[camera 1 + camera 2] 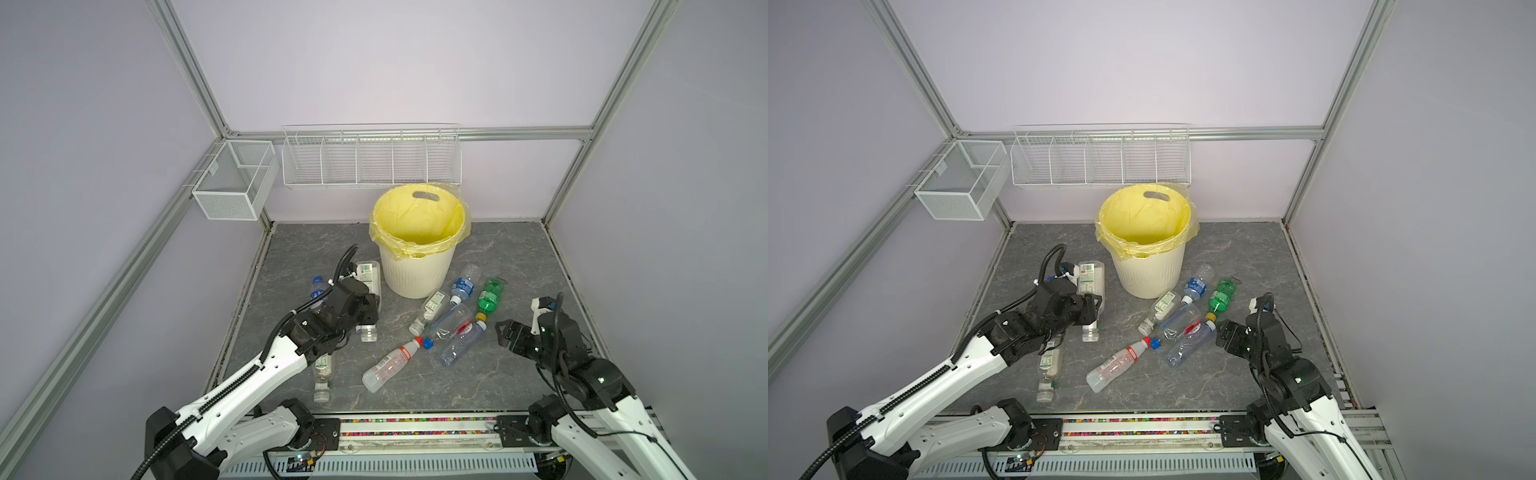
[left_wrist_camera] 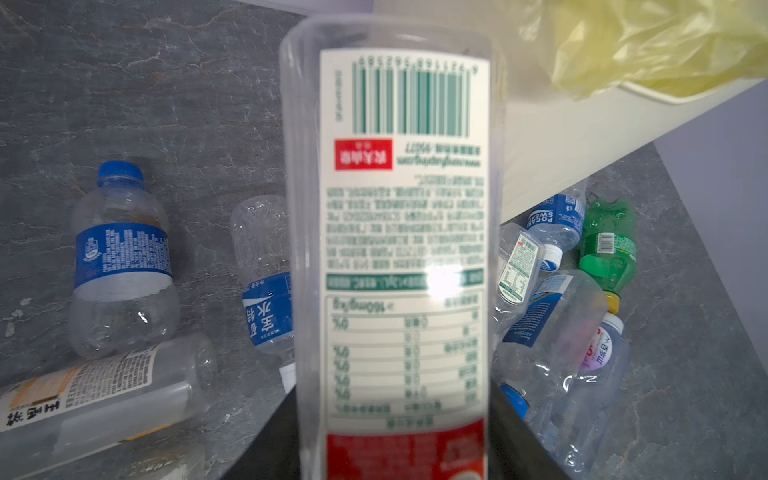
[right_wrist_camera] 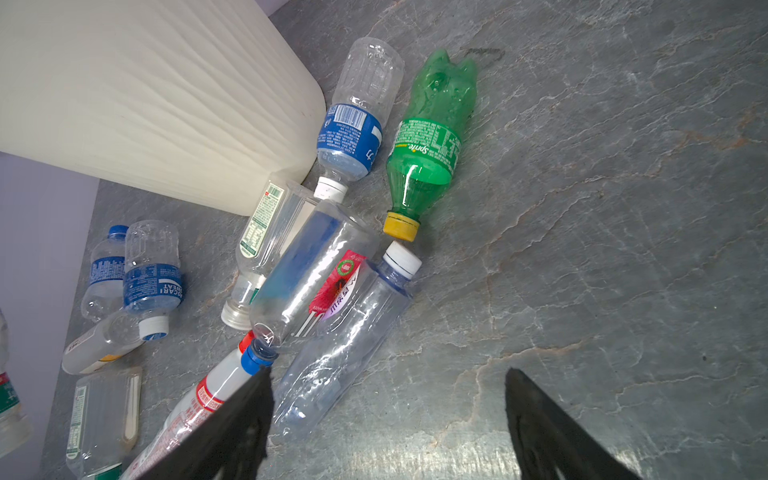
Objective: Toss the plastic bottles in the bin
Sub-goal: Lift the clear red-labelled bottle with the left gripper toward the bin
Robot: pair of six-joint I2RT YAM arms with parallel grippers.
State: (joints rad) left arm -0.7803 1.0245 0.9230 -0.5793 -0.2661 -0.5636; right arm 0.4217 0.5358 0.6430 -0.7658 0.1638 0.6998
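Note:
My left gripper (image 1: 365, 311) (image 2: 395, 457) is shut on a clear plastic bottle with a green-white label (image 2: 399, 232) (image 1: 1090, 291). It holds the bottle lengthwise, just left of the bin (image 1: 415, 274) (image 1: 1148, 274). The bin is cream and ribbed, with a yellow bag liner. Several bottles lie right of the bin, among them a green one with a yellow cap (image 1: 489, 297) (image 3: 428, 141) and a red-white one (image 1: 388, 365). My right gripper (image 1: 505, 332) (image 3: 388, 374) hangs open and empty over bare floor beside that cluster. More bottles lie under and left of my left arm (image 1: 323, 376) (image 2: 120, 266).
A white wire rack (image 1: 372, 160) hangs on the back wall, and a mesh basket (image 1: 235, 178) on the left frame. Aluminium posts bound the grey stone-pattern floor (image 1: 519, 257). The arms' base rail (image 1: 415, 428) runs along the front edge.

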